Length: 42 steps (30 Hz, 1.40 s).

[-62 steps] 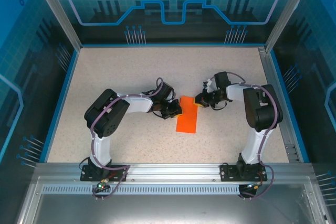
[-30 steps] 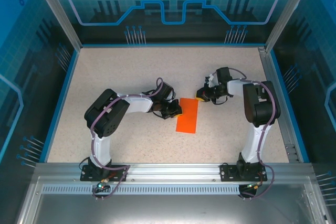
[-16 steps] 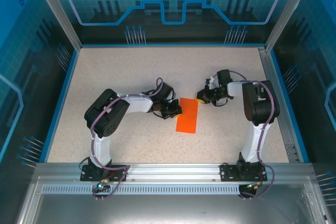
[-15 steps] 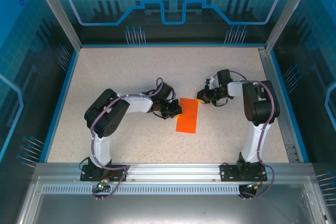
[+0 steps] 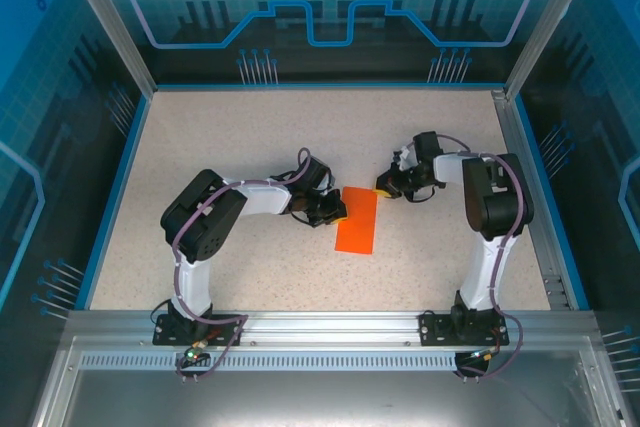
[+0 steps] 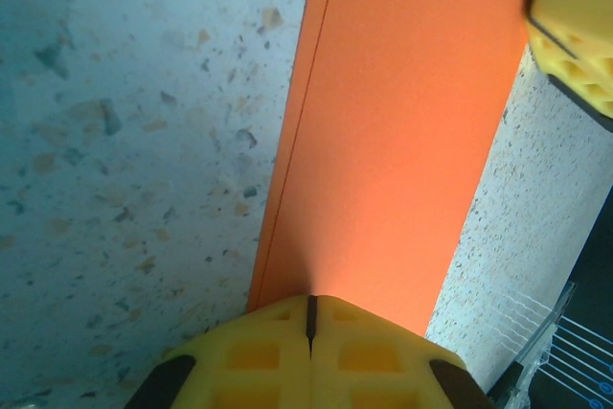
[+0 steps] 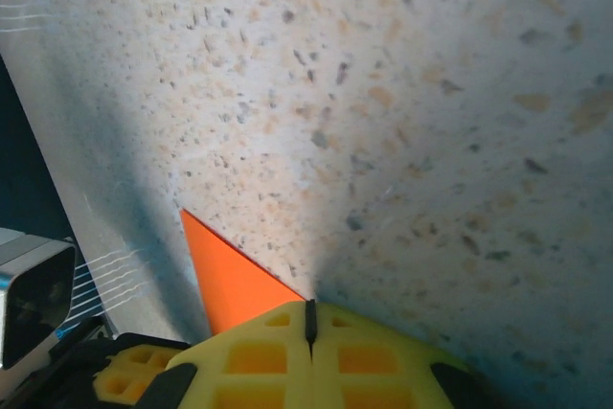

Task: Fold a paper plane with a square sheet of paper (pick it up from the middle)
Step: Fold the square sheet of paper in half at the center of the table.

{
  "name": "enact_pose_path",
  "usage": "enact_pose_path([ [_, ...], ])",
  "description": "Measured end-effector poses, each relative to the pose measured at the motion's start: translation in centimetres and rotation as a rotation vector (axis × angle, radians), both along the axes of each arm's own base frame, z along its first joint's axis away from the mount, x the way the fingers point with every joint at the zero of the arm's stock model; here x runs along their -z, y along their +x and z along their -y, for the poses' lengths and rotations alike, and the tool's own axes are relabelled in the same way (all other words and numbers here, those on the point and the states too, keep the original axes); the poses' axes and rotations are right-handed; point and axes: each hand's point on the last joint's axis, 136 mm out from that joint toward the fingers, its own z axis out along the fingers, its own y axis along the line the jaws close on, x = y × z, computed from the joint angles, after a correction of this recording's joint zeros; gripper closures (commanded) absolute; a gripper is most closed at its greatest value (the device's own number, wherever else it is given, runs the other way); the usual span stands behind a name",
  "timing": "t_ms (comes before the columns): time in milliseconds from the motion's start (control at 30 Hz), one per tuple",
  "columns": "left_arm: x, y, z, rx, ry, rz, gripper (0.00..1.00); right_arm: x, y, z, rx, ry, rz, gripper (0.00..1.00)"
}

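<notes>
Folded into a flat, narrow rectangle, the orange sheet (image 5: 357, 220) lies mid-way across the table (image 5: 250, 127), the closed left gripper (image 5: 338, 211) at its nine o'clock edge, the closed right gripper (image 5: 383, 187) at its one o'clock corner.

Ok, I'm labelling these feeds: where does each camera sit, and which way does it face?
Top external: above and behind the bases, facing down at the table; both arms show, orange paper between them.
Left wrist: on the left arm, facing down past its shut left end effector along the orange paper.
Right wrist: on the right arm, facing the table past its shut right end effector; a corner of the orange paper shows.
Shared: the orange paper, in all three.
</notes>
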Motion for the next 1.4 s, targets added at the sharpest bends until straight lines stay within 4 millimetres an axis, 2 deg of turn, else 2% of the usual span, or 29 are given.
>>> enact_pose_path([
  [267, 0.0, 0.0, 0.0, 0.000, 0.000, 0.000, 1.00, -0.2, -0.1, 0.2, 0.001, -0.016, 0.000, 1.00],
  [500, 0.0, 0.0, 0.0, 0.000, 0.000, 0.001, 1.00, -3.7, -0.9, 0.3, 0.000, -0.015, 0.072, 1.00],
  [567, 0.0, 0.0, 0.0, 0.000, 0.000, 0.001, 1.00, -4.1, -1.2, 0.1, -0.007, -0.016, 0.081, 1.00],
  [767, 0.0, 0.0, 0.0, 0.000, 0.000, 0.000, 1.00, -2.8, -2.7, -1.1, -0.043, -0.028, 0.047, 1.00],
  [967, 0.0, 0.0, 0.0, 0.000, 0.000, 0.000, 1.00, 0.1, -4.2, -1.2, -0.056, -0.045, -0.033, 1.00],
  [1133, 0.0, 0.0, 0.0, 0.000, 0.000, 0.000, 1.00, -0.2, -4.5, -0.9, -0.059, -0.067, -0.018, 1.00],
  [1267, 0.0, 0.0, 0.0, 0.000, 0.000, 0.000, 1.00, -1.7, -5.7, -0.9, -0.069, -0.068, 0.005, 0.98],
  [1400, 0.0, 0.0, 0.0, 0.000, 0.000, 0.000, 1.00, -2.8, -7.6, -1.9, -0.108, -0.058, 0.038, 0.98],
])
